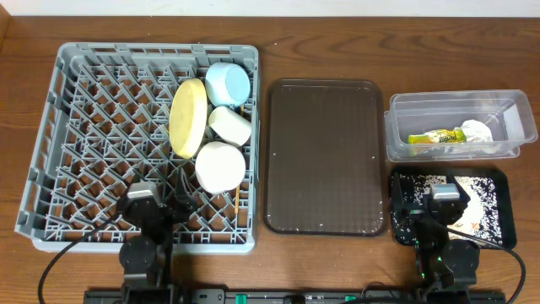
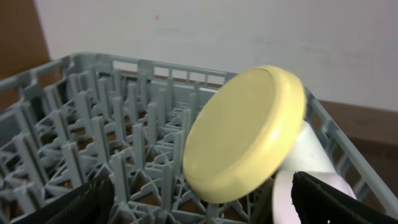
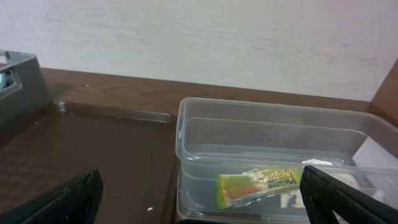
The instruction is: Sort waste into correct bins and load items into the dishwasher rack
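Left pincer (image 1: 145, 203) spread apart, empty, over grey rack (image 1: 46, 160); yellow plate (image 1: 188, 118) on edge just ahead. Right pincer (image 1: 447, 201) spread apart above black tray (image 1: 509, 211); clear tub (image 1: 396, 127) holding wrapper (image 1: 436, 136) ahead.

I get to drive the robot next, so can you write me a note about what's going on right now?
Left gripper: open, empty, above the grey rack's near edge.
Right gripper: open, empty, above the black tray.
Done: yellow plate, blue bowl and two white cups sit in the grey rack; wrapper and napkin are in the clear tub; rice scraps lie on the black tray.
Also in the grey rack: a chopstick, at its right side.
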Controlling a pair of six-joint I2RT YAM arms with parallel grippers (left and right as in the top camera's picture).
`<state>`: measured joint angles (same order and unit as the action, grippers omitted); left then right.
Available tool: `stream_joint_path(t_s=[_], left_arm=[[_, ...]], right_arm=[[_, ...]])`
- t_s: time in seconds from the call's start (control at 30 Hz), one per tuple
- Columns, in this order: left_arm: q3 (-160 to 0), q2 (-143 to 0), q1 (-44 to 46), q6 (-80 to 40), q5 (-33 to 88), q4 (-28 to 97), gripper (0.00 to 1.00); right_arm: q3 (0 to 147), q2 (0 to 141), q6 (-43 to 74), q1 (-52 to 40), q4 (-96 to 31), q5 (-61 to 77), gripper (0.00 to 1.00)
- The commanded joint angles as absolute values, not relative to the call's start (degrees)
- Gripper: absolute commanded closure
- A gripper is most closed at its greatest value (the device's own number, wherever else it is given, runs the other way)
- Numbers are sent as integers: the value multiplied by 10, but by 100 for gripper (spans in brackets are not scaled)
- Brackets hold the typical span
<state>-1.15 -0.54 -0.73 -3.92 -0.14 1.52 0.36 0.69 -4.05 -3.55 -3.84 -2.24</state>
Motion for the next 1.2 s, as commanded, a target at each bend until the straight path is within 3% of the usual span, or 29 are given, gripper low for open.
stream_joint_path(t_s=[0.0, 0.27, 1.17], left_arm=[[-2, -1, 3, 2, -9, 32, 8], [-2, -1, 3, 2, -9, -34, 8], [-2, -1, 4, -2, 9, 40, 8]], right_arm=[[3, 3, -48, -30, -41, -21, 1], [3, 3, -48, -30, -41, -21, 1], [3, 3, -48, -30, -41, -21, 1]])
